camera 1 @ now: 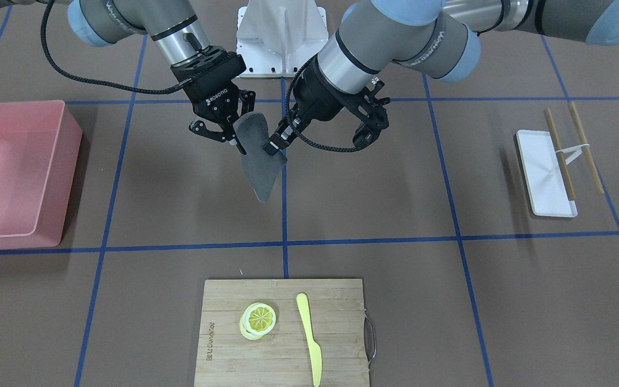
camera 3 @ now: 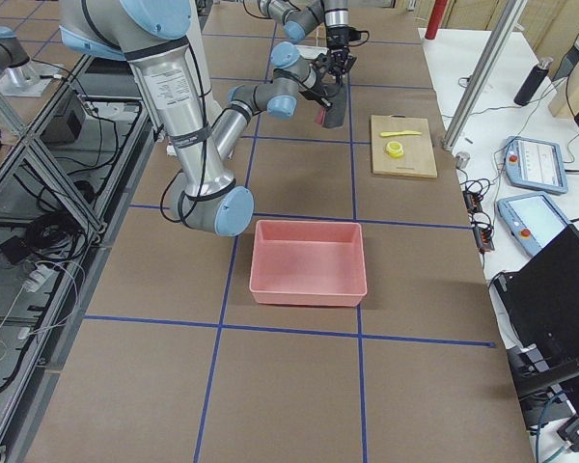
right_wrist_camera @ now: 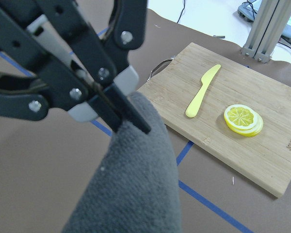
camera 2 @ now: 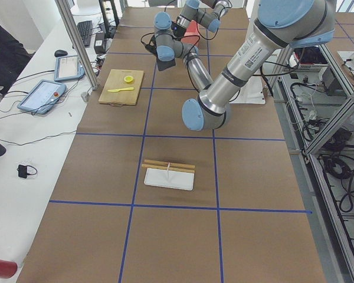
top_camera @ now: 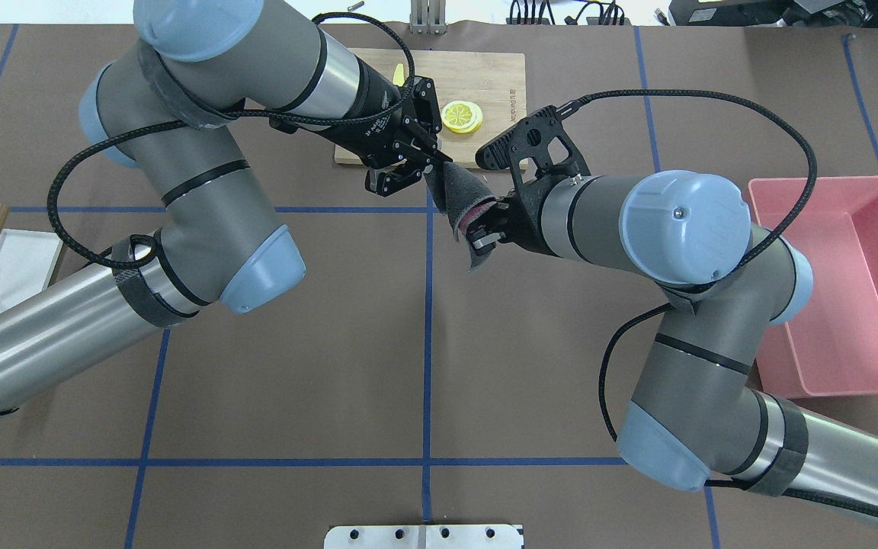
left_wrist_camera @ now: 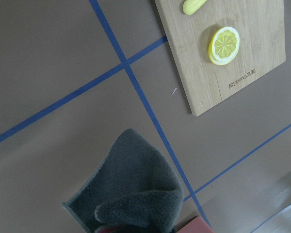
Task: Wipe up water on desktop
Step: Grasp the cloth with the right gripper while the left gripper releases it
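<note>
Bright, cool, diffuse light falls from overhead. On the desktop [camera 1: 374,183] the shadows are faint and soft-edged: a dim band along the pink bin [camera 1: 19,172], a smear beside the white tray [camera 1: 543,172] and blurry patches beneath the arms. Pale streaks of glare run along the metal tube of the left arm [top_camera: 35,343], and the left wrist view shows a light sheen in its lower right corner. In the right wrist view the grey cloth [right_wrist_camera: 131,194], close to the lens, is soft, while the cutting board [right_wrist_camera: 262,141] behind it is sharper. Upright posts lean outward at the edges of the side views
</note>
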Robot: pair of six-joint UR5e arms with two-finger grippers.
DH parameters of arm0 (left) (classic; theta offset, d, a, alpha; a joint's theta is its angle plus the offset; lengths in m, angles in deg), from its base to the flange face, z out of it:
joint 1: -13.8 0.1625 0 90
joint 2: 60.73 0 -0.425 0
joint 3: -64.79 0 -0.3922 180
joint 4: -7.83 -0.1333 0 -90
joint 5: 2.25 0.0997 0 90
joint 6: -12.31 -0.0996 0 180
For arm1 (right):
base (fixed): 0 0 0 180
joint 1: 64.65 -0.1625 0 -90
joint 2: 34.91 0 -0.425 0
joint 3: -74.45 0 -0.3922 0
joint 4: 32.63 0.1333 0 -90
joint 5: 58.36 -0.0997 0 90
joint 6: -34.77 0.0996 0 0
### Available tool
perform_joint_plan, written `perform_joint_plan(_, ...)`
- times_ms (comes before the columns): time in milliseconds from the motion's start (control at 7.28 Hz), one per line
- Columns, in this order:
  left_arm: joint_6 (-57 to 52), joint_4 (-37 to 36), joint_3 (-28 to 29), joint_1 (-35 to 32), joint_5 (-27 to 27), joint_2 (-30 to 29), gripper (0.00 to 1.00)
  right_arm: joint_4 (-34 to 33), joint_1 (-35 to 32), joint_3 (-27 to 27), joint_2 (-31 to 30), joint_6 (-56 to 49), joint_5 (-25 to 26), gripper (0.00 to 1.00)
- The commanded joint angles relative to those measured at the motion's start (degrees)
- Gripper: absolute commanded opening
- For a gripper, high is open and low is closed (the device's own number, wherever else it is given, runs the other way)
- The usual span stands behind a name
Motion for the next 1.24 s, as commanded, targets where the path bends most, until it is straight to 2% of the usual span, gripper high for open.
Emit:
perform_joint_plan(0,-4.1,-0.4,-0.1,-0.1,0.8,0.1,0.98,0.0,0.0,0.0,0.1,0.2,0.0,0.00)
perform_joint_plan(549,-4.2,-3.2,-4.2,-0.8,0.8,2.5,0.98,-1.2,-0.2,0.2,0.0,1.3,0.0,0.00)
perform_joint_plan(687,-4.9,-5.1,-5.1,-2.5,0.7,3.0,0.98,-5.5,-1.0,0.8,-0.3,1.3,-0.2,0.00)
perform_joint_plan(961,-8.9,-5.5,-5.4,-5.4,0.2,5.6,0.98,-20.2,-4.3,4.2,-0.5,-0.7,-0.7,0.00)
perform_joint_plan(1099,-10.9,-5.4,-5.4,-6.5,0.1,6.7,0.98,-24.7,-5.2,4.5,-0.7,-5.6,-0.3,0.00)
